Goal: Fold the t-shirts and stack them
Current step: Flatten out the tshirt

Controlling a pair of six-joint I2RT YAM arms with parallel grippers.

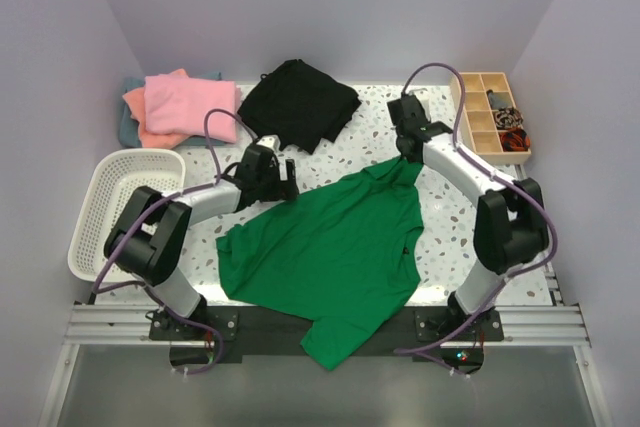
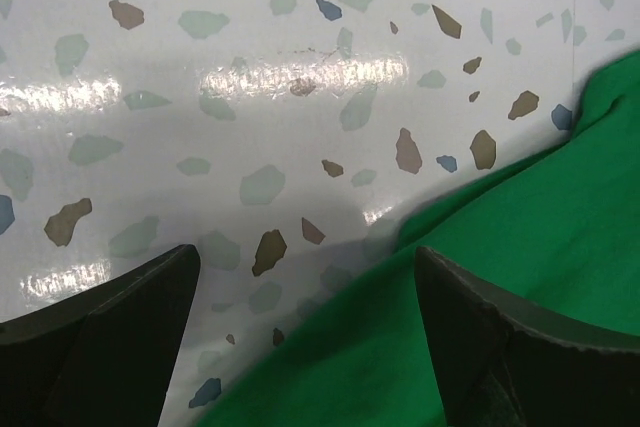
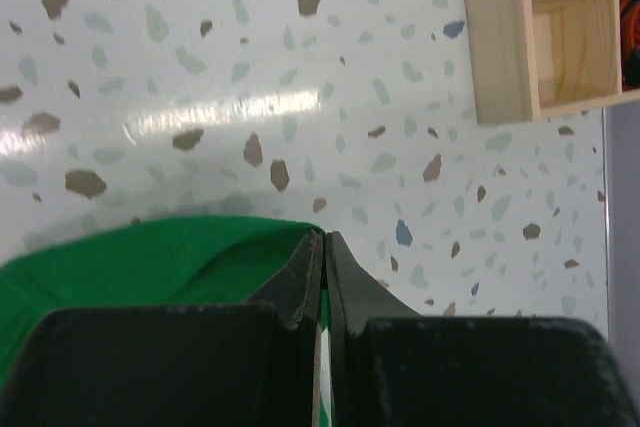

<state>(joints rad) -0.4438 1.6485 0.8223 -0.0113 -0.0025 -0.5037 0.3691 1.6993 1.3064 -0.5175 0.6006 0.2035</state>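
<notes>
The green tee (image 1: 330,247) lies spread and rumpled on the table (image 1: 450,217), to the right of the basket (image 1: 120,207). One sleeve hangs over the near edge. Its far right corner is drawn up into a peak.

The right gripper (image 3: 325,242) is clenched on that corner, its jaws pressed together with green cloth (image 3: 150,257) bunched just behind the tips. It is well to the right of the basket (image 1: 405,155).

The left gripper (image 2: 305,257) is released, with its jaws wide. It sits low over the tee's far left edge, just right of the basket (image 1: 283,179). One finger is over the green cloth (image 2: 520,277) and the other is over bare tabletop. It holds nothing.

Beyond the basket, at the far left, is a pile of tees. The pink tee (image 1: 185,105) is on top, with the salmon tee (image 1: 150,135) under it and the teal tee (image 1: 124,125) showing at the edge. A black garment (image 1: 300,102) lies farther right along the far side. A wooden tray (image 1: 490,117) is at the far right, well away from the basket.
</notes>
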